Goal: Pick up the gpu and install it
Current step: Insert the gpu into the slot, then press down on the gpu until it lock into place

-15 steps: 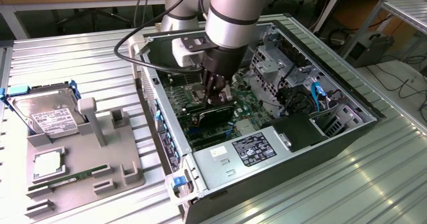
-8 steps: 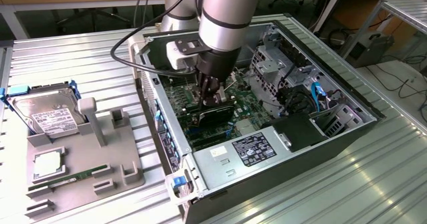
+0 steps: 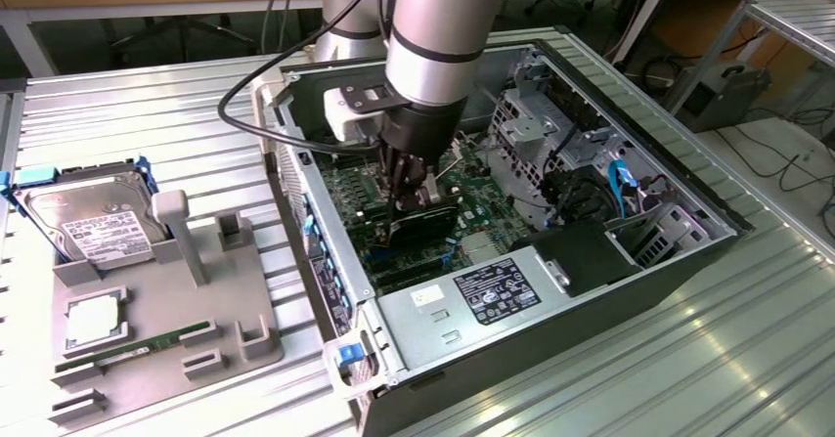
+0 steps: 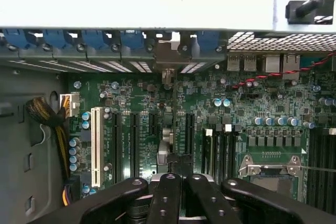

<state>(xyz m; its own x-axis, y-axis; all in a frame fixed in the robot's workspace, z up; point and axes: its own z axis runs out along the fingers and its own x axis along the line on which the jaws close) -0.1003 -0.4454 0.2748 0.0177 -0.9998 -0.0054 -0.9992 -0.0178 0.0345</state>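
The open computer case lies on its side on the ribbed metal counter, taking up the middle and the exterior view's right. At nine o'clock from the case sits a grey holder carrying a hard drive and a green memory stick. Inside the case the arm reaches down over the green motherboard. The end effector is closed on the top edge of the gpu, which stands upright on edge over the board's slots, in the case's left part.
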